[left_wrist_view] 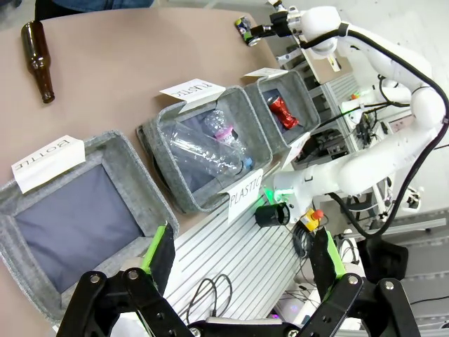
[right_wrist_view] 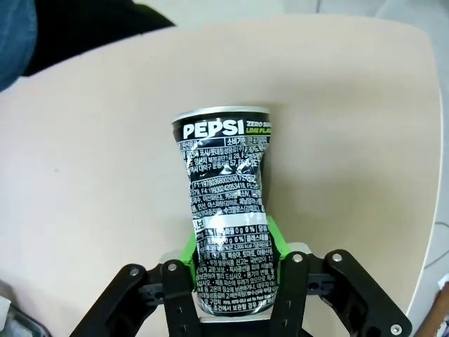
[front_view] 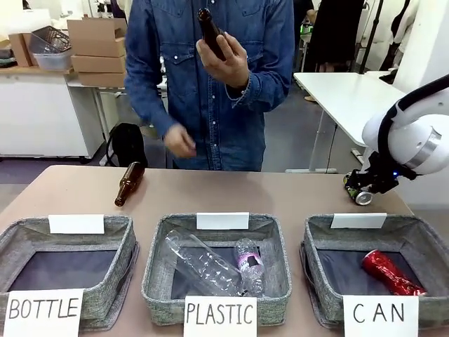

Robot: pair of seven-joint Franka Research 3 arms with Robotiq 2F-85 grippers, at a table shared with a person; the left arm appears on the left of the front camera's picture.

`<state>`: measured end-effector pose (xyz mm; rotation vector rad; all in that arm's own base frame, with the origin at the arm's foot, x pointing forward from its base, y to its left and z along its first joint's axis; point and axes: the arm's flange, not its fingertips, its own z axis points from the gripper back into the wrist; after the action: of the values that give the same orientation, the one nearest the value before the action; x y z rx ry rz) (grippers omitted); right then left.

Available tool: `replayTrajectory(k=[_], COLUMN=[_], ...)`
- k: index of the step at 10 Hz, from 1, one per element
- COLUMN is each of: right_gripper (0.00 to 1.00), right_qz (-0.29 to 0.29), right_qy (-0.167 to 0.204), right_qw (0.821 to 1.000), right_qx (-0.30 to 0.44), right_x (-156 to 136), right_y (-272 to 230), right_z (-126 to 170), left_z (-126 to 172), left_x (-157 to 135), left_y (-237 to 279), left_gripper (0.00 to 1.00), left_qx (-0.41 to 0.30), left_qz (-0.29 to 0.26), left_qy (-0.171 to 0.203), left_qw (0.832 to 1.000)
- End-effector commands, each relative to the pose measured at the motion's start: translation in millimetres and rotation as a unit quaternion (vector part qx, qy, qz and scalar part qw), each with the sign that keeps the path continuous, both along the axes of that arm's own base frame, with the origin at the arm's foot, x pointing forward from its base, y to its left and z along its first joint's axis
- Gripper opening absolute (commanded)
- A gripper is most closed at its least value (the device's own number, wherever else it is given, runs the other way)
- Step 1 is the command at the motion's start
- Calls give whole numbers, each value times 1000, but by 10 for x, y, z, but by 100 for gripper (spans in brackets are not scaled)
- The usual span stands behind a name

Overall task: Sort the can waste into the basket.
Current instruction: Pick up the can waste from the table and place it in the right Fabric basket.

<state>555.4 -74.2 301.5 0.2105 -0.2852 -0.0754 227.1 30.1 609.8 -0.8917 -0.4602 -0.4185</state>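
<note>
My right gripper [front_view: 365, 185] is shut on a dented black can [front_view: 360, 194] with white printing, as it lies on the table's far right part, behind the basket [front_view: 421, 229] marked "CAN". In the right wrist view the green pads [right_wrist_view: 186, 247] pinch the black can [right_wrist_view: 223, 203] near its lower end, with my right gripper [right_wrist_view: 228, 246] over bare tabletop. A shiny red can [front_view: 391, 272] lies inside the basket. My left gripper [left_wrist_view: 243, 254] hangs open and holds nothing, above the near edge by the "BOTTLE" bin [left_wrist_view: 112, 144].
The "PLASTIC" bin [front_view: 161, 235] in the middle holds clear plastic bottles. A brown bottle [front_view: 129, 184] lies on the table's far left. Across the table a person holds up another brown bottle [front_view: 210, 31] in one hand.
</note>
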Motion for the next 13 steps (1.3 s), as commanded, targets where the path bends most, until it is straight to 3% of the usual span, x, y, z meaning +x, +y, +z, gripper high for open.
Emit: replayTrajectory(k=[1, 5, 7, 8, 10, 13], right_gripper=[0, 0, 0, 0, 0, 0], right_qz=[20, 27, 50, 43, 27, 115], right_qy=[-7, -1, -29, -5, 39, 76], right_qw=[1000, 999, 998, 999, 999, 990], right_qx=[20, 22, 2, 25, -5, 7], right_x=[16, -41, -327, -555, -988, -1926], right_y=[-55, 8, 151, 214, 241, 296], right_z=[-27, 46, 614, 1041, 1586, 2245], left_z=[9, 9, 9, 9, 9, 9], left_x=[4, 4, 4, 4, 4, 4], left_y=[-1, -1, -1, -1, -1, -1], left_gripper=[100, 100, 100, 100, 100, 100], left_qx=[-12, -12, -12, -12, -12, -12], left_qz=[-9, -9, -9, -9, -9, -9], left_qy=[-9, -9, -9, -9, -9, -9], left_qw=[1000, 1000, 1000, 1000, 1000, 1000])
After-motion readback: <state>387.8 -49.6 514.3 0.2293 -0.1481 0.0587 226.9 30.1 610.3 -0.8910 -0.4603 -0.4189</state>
